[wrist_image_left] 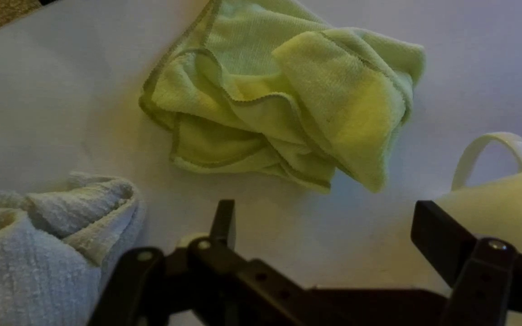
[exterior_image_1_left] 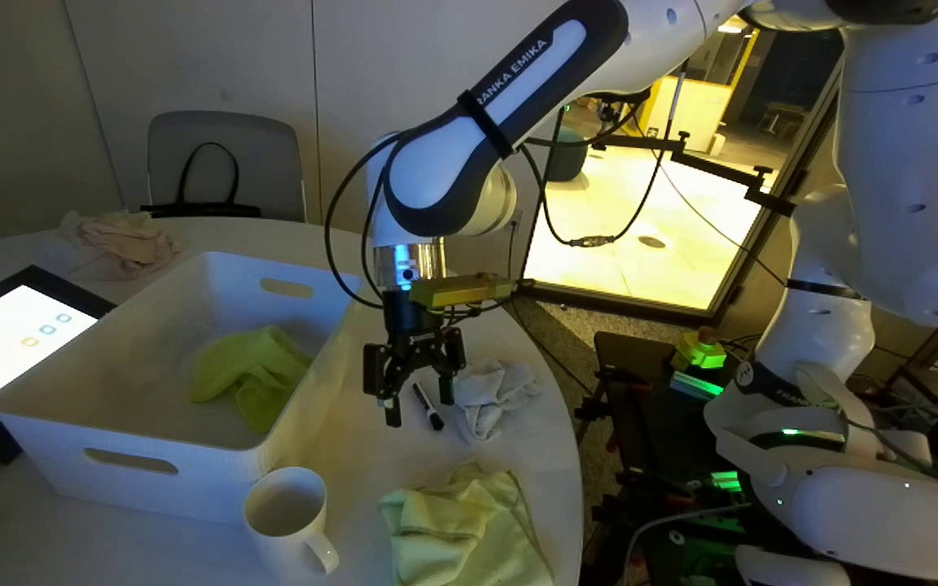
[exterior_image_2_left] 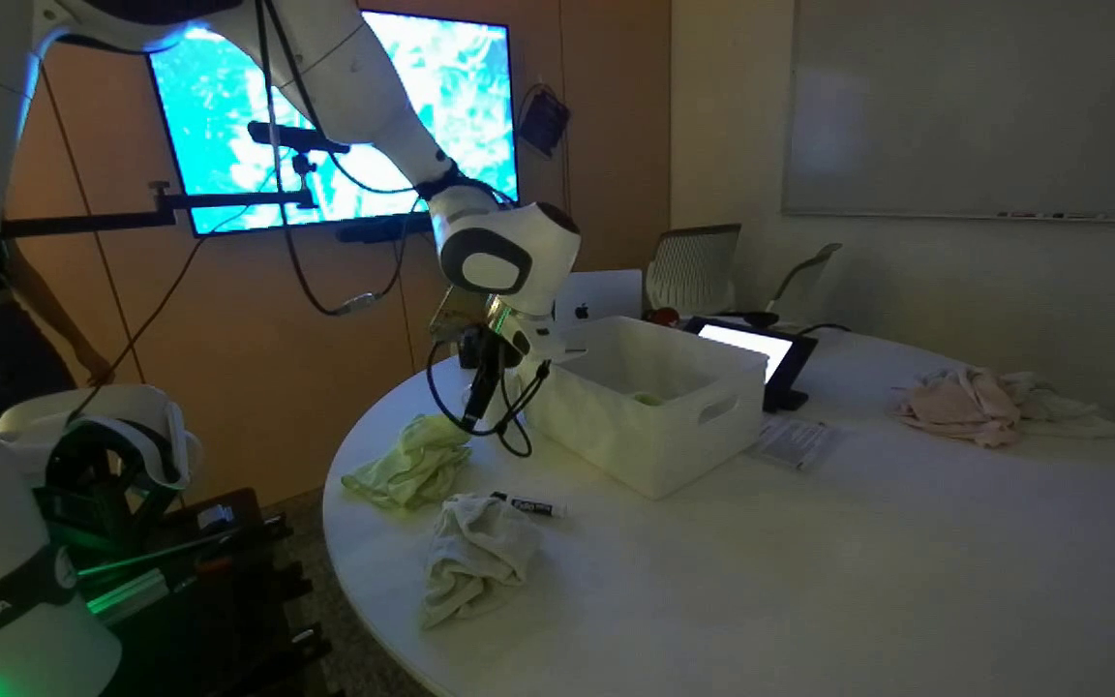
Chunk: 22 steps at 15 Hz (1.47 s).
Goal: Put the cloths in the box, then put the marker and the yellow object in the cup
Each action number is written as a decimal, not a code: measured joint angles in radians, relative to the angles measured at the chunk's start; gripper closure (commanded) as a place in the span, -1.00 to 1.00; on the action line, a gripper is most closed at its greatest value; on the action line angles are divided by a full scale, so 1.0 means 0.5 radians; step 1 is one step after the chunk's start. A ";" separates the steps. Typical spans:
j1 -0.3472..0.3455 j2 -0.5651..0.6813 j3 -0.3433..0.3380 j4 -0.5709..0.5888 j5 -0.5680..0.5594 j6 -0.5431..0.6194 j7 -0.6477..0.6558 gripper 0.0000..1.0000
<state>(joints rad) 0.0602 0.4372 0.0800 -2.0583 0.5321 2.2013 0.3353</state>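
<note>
My gripper [exterior_image_1_left: 419, 404] [wrist_image_left: 324, 213] is open above the table, nothing between its fingers. The white box [exterior_image_1_left: 151, 480] [exterior_image_2_left: 616, 436] stands beside it, with a bright yellow-green cloth [exterior_image_1_left: 249, 374] inside. On the table lie a white-grey cloth [exterior_image_1_left: 493, 399] [exterior_image_2_left: 480, 557] [wrist_image_left: 52, 244] and a larger pale yellow-green cloth [exterior_image_1_left: 469, 529] [exterior_image_2_left: 412, 465] [wrist_image_left: 288, 99]. The marker [exterior_image_1_left: 428, 408] [exterior_image_2_left: 533, 505] rests close to the white-grey cloth; I cannot see it in the wrist view. A white cup [exterior_image_1_left: 286, 521] [wrist_image_left: 492, 213] stands near the box corner. The yellow object is hidden or out of view.
A lit tablet [exterior_image_1_left: 13, 350] [exterior_image_2_left: 751, 341] stands against the far side of the box. Beige-pink fabric [exterior_image_1_left: 123, 240] [exterior_image_2_left: 964, 405] is heaped farther off. A laptop [exterior_image_2_left: 606, 295] sits behind the box. The round table's edge [exterior_image_1_left: 571, 456] curves near the cloths.
</note>
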 measured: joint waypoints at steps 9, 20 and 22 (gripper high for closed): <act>-0.040 0.011 -0.001 -0.181 0.170 0.143 -0.148 -1.00; -0.045 0.102 -0.072 -0.196 0.162 0.265 -0.147 -1.00; -0.046 0.132 -0.078 -0.195 0.162 0.318 -0.144 -1.00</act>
<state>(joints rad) 0.0374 0.5033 0.0409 -2.1559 0.6130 2.3600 0.2634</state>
